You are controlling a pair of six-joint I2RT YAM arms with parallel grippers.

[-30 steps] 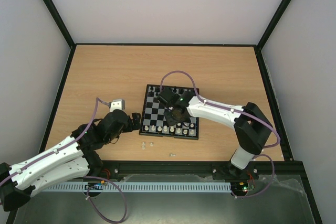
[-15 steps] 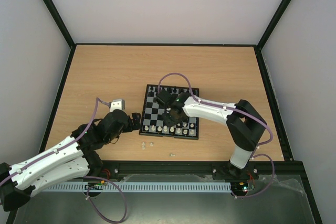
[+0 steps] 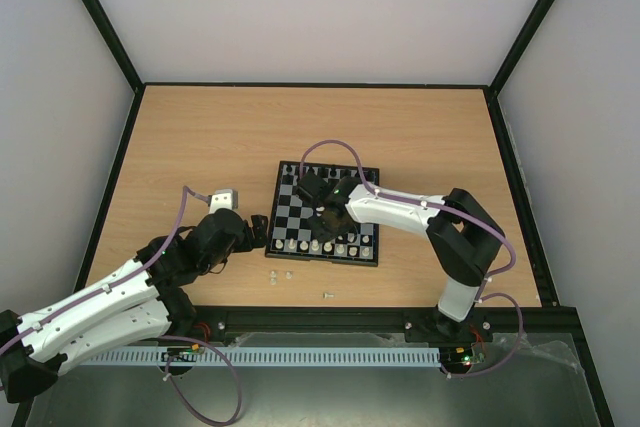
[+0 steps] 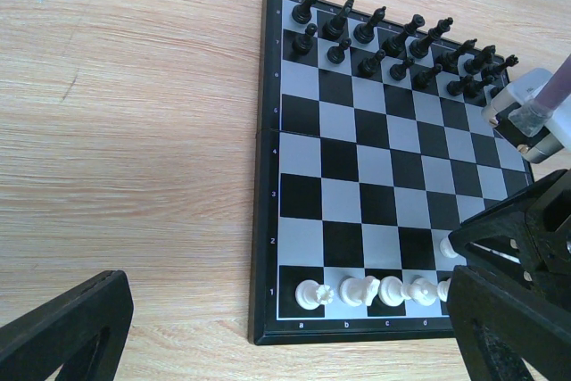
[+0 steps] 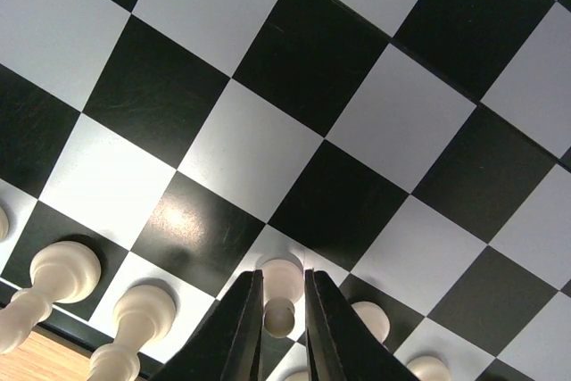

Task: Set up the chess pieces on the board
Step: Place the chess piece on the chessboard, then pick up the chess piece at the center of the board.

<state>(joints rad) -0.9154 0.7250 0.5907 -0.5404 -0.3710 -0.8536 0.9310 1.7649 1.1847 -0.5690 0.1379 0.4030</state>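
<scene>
The board (image 3: 283, 183) lies at the table's middle; it also shows in the left wrist view (image 4: 357, 176) and the right wrist view (image 5: 277, 51). Black pieces (image 4: 393, 42) fill its two far rows. White pieces (image 4: 366, 290) stand along the near row. My right gripper (image 3: 322, 215) hangs over the board's near part; in its wrist view (image 5: 284, 278) the fingers close round a white pawn (image 5: 282, 287) standing on a grey square. My left gripper (image 3: 258, 230) is open and empty at the board's near left corner (image 4: 294, 336).
Four small loose white pieces (image 3: 272, 275) (image 3: 288, 273) (image 3: 328, 294) lie on the table in front of the board. More white pieces (image 5: 62, 274) (image 5: 370, 318) stand close beside the held pawn. The right wrist (image 4: 535, 118) blocks the board's right side.
My right gripper has shifted a little to the left over the board's near rows. The left arm has not moved.
</scene>
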